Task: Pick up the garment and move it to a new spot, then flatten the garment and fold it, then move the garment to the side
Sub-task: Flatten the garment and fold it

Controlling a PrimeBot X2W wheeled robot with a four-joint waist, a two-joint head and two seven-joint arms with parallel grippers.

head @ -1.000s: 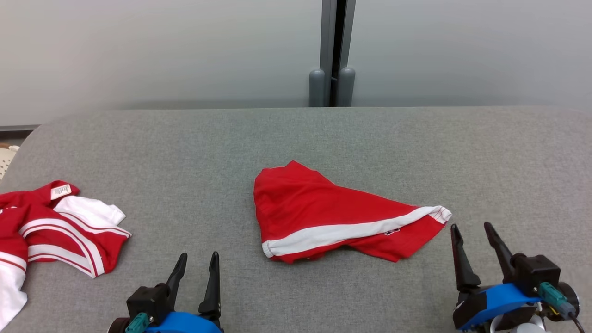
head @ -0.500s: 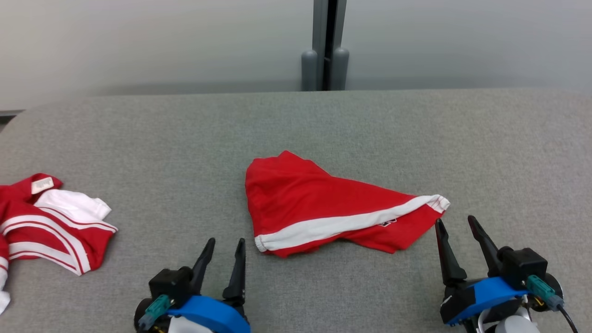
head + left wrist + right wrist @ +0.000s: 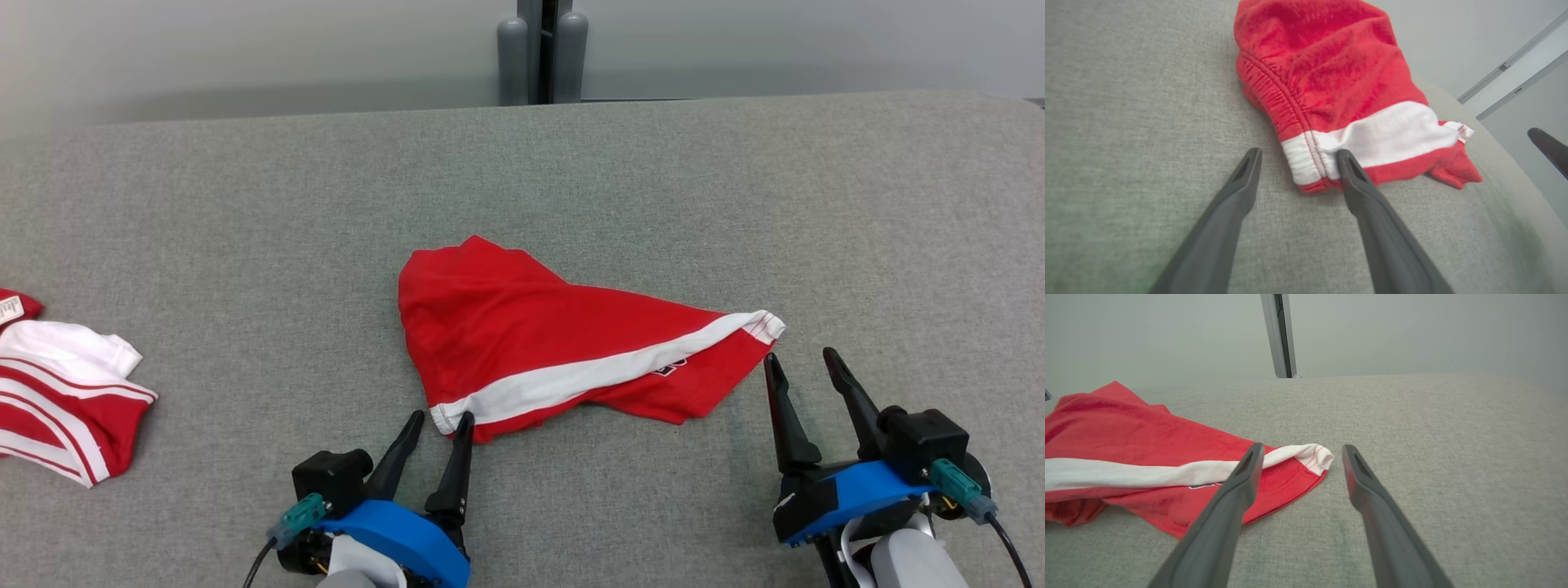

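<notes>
Garment (image 3: 539, 343) of red cloth with a broad white stripe lies crumpled near the middle of the grey fabric-covered tabletop (image 3: 245, 204). From the head view it looks roughly triangular, with its gathered waistband edge toward the robot's left and a pointed, white-tipped corner stretching toward the right. The left gripper (image 3: 442, 417) sits low at the garment's near left corner with its two dark fingers clearly apart. In the left wrist view the white end of the stripe and the red hem under it lie in the gap between them, and one fingertip overlaps the cloth, but nothing is pinched or held. The right gripper (image 3: 800, 356) stands just beside the garment's right corner, fingers spread wide and empty. In the right wrist view one finger crosses in front of the garment just short of the white-tipped corner while the other is over bare tabletop. Whether either gripper's fingertips touch the tabletop cannot be told. A second red-and-white striped garment (image 3: 65, 392) lies well apart at the left edge of the tabletop, partly cut off. Behind the tabletop a grey post (image 3: 543, 49) rises against a pale wall.
</notes>
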